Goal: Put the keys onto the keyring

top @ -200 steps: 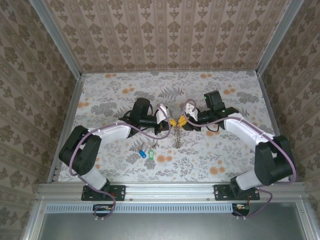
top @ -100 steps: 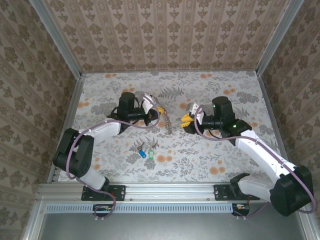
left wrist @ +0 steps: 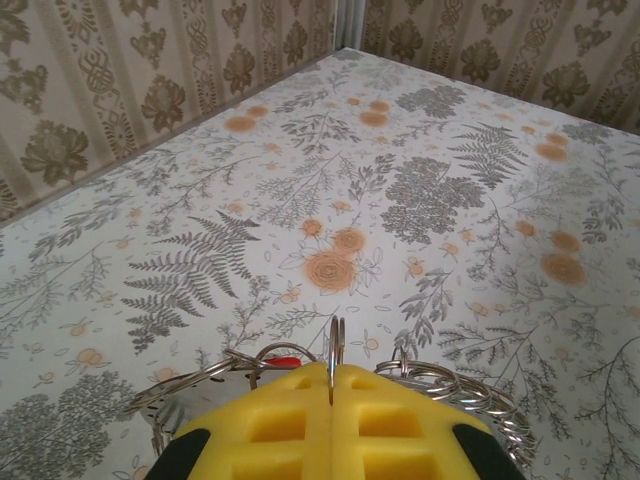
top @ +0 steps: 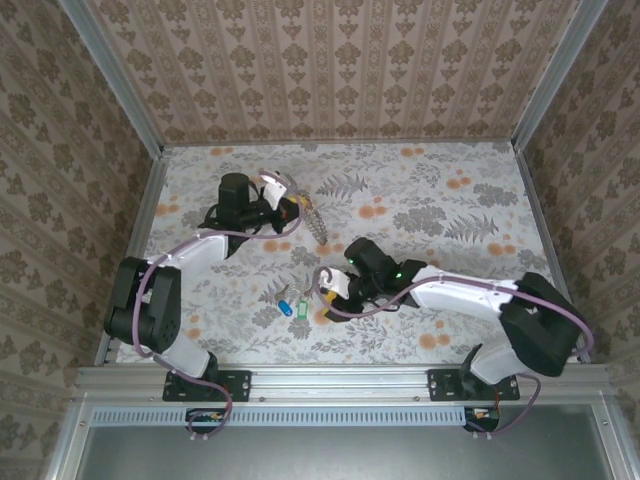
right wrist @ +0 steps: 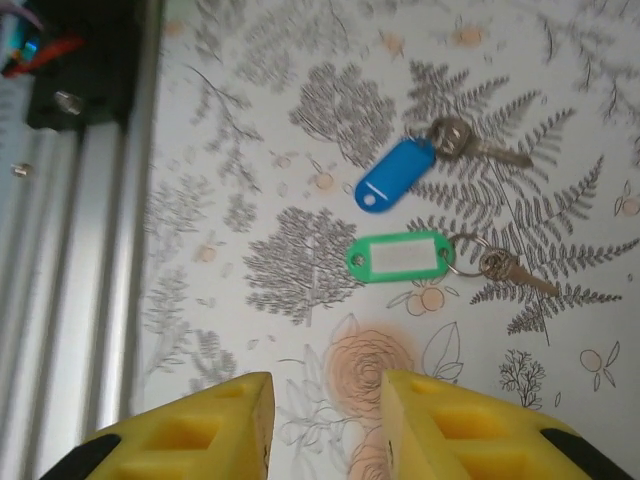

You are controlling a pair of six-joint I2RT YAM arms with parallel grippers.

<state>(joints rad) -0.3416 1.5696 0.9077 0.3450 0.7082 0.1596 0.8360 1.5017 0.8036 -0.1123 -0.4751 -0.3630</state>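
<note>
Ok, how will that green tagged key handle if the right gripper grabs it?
Probably floppy: the green tag and its key join only through a small ring, so the key should dangle. It lies flat and thin on the table, so the right gripper may struggle to get under it; pushed, it likely slides.

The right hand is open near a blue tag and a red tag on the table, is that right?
Not red: it's a green tag, as the right wrist view shows. The right hand is open near it and the blue tag.
</note>
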